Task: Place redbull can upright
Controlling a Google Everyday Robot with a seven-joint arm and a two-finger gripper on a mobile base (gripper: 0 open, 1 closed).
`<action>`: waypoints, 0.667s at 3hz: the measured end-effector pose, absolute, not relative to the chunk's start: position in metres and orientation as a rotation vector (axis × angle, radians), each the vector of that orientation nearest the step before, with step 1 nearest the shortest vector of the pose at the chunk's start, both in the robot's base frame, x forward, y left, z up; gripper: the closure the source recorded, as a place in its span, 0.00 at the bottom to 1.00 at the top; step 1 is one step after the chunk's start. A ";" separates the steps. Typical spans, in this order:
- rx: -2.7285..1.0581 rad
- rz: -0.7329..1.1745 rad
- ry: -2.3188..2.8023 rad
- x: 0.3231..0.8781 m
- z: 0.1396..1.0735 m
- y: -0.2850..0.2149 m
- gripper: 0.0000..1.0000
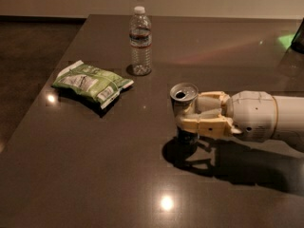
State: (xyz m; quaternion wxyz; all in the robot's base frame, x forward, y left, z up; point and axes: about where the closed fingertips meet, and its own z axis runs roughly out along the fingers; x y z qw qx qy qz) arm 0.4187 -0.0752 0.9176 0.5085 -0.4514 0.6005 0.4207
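The redbull can [183, 98] is nearly upright, its silver pull-tab top showing, its lower part dark at the table surface right of centre. My gripper [190, 115] comes in from the right on a white arm, its cream fingers [204, 126] shut around the can's middle. I cannot tell whether the can's base touches the dark table [118, 175]. The can's body is mostly hidden by the fingers.
A clear water bottle [141, 42] with a white cap stands at the back of the table. A green snack bag [91, 82] lies to the left. The table's left edge runs diagonally; a dark object sits at the far right edge [298, 37].
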 end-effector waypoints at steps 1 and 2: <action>-1.005 1.025 1.400 0.422 0.916 -0.079 1.00; -0.966 1.036 1.386 0.423 0.913 -0.081 1.00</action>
